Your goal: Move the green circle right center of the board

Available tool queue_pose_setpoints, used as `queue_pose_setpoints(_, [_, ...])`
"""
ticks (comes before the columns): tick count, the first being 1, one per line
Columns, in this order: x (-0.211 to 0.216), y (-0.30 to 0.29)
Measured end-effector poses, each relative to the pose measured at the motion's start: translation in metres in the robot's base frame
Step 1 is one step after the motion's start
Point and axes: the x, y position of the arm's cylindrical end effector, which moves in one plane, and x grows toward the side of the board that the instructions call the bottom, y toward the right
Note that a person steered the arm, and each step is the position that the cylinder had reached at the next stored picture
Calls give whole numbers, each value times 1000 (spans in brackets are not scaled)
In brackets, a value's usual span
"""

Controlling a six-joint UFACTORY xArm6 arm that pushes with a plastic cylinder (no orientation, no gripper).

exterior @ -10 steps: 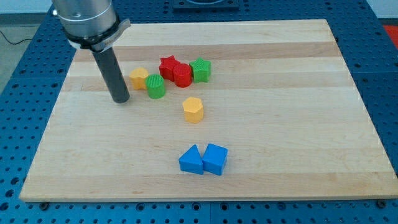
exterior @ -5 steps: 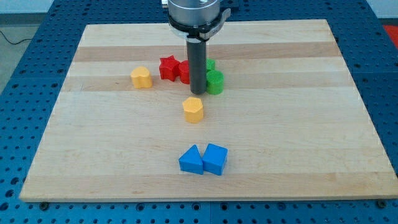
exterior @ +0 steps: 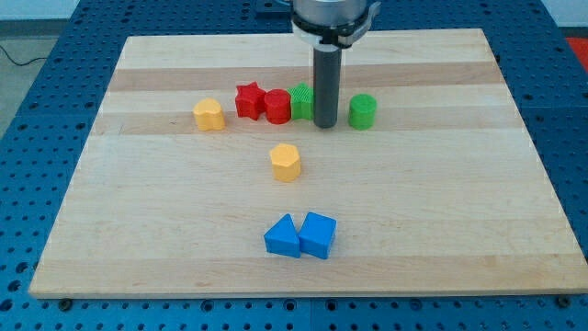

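The green circle (exterior: 363, 111) stands on the board right of centre, in its upper half. My tip (exterior: 325, 125) rests on the board just to the circle's left, with a small gap between them. A second green block (exterior: 301, 101), star-like, is right behind the rod on its left, partly hidden by it.
A red star (exterior: 247, 99) and a red circle (exterior: 277, 106) sit in a row left of the green star. A yellow block (exterior: 209, 114) lies further left, another yellow block (exterior: 286, 162) near the board's middle. Two blue blocks (exterior: 283, 236) (exterior: 318, 234) sit touching near the bottom.
My tip swept from the left side of the board to the right, pushing the green circle from beside the yellow block past the red blocks to right of centre.
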Motion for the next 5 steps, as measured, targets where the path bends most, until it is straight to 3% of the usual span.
queue_pose_setpoints(3, [8, 165])
queue_pose_setpoints(5, [-20, 127])
